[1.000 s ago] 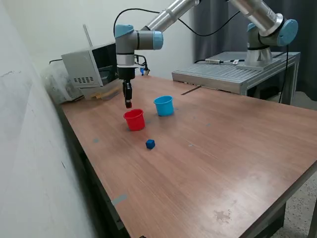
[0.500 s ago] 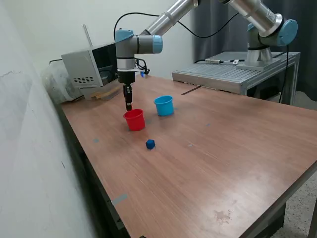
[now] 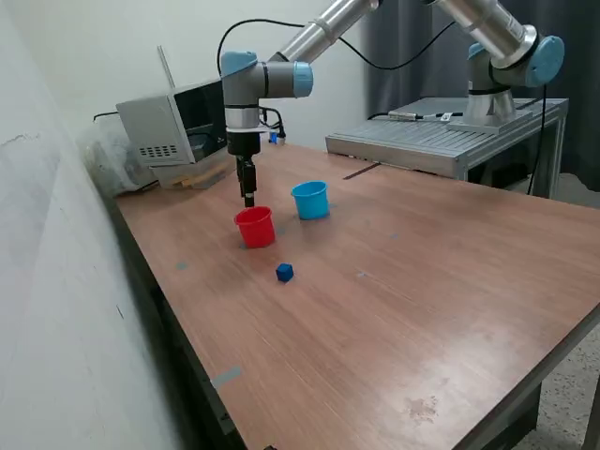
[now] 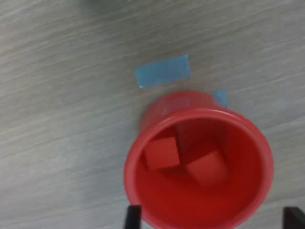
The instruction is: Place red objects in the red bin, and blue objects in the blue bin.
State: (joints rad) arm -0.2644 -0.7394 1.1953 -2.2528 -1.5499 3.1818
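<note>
My claw (image 3: 248, 199) hangs just above the small round red plastic cup (image 3: 254, 227), fingers released and holding nothing; in the wrist view the 2 finger tips stand wide apart on either side of the cup's rim.

Progress: 2 small bright red cubes (image 4: 162, 153) (image 4: 206, 168) lie side by side on the floor of the red cup, so the red half of the sort reads as done. 1 small dark blue cube (image 3: 285, 272) sits on the brown wood-grain tabletop (image 3: 422, 300), near the red cup and toward the camera, well apart from the small round light blue plastic cup (image 3: 310, 200). Whether the blue cup holds anything cannot be told; its inside is hidden. I judge at least this 1 blue cube is left to move.

Clearance: the 2 cups stand near each other but apart. Strips of light blue tape (image 4: 163, 71) lie flat on the wood beside the red cup. A grey metal box (image 3: 173, 127) stands behind me toward the exterior view's left. The blue cube has bare wood all round it, well clear of the table's edges, so I expect an unobstructed descent.
</note>
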